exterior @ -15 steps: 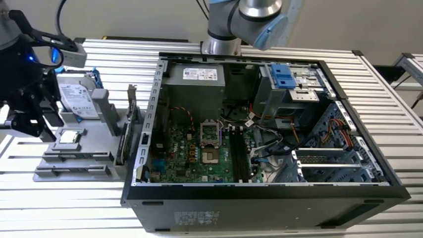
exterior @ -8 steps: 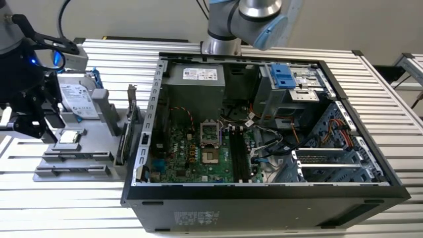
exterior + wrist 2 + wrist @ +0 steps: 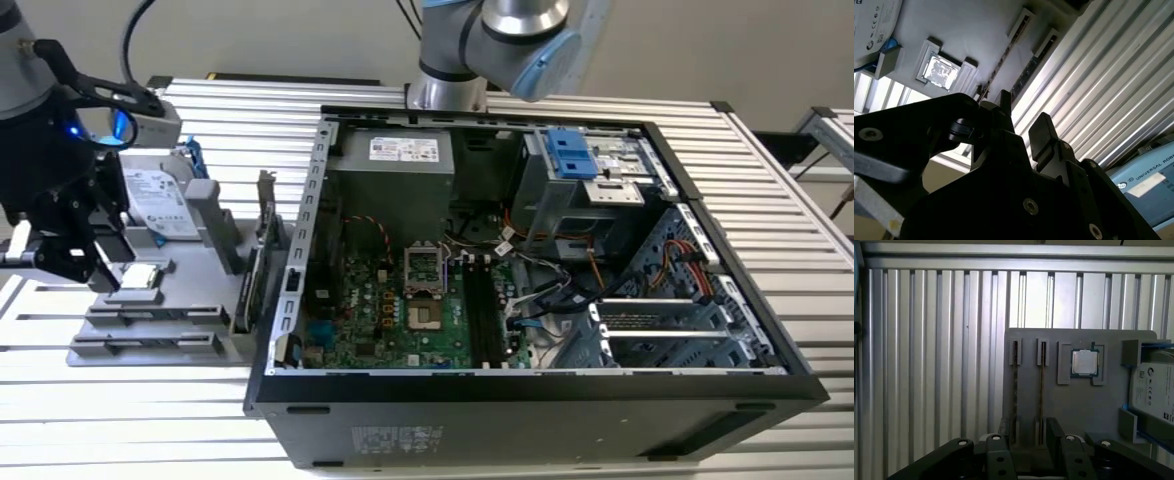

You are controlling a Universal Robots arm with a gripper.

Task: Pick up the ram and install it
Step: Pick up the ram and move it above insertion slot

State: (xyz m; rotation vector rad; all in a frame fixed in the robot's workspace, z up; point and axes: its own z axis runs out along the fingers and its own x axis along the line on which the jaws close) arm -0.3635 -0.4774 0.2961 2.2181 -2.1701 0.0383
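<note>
While the gripper (image 3: 1026,435) hangs over the grey tray (image 3: 1079,405), its jaws are open and hold nothing. 2 ram sticks (image 3: 1041,375) stand in tray slots.

Open PC case (image 3: 534,410) on its side on slatted aluminium table (image 3: 774,170). Inside: green motherboard (image 3: 387,325); CPU socket (image 3: 424,265) mid-board; black memory slots (image 3: 487,315) at the socket's 4 o'clock; grey power supply (image 3: 400,165) at 12; blue drive caddy (image 3: 571,152) at 2. Grey fixture tray (image 3: 180,285) at the case's 9 o'clock carries hard drive in blue frame (image 3: 158,205), green card with metal bracket (image 3: 267,235), 1 CPU chip (image 3: 142,278). Black gripper (image 3: 94,275) hangs over tray, just beside chip at its 9 o'clock. Arm base (image 3: 447,90) at the case's 12.
</note>
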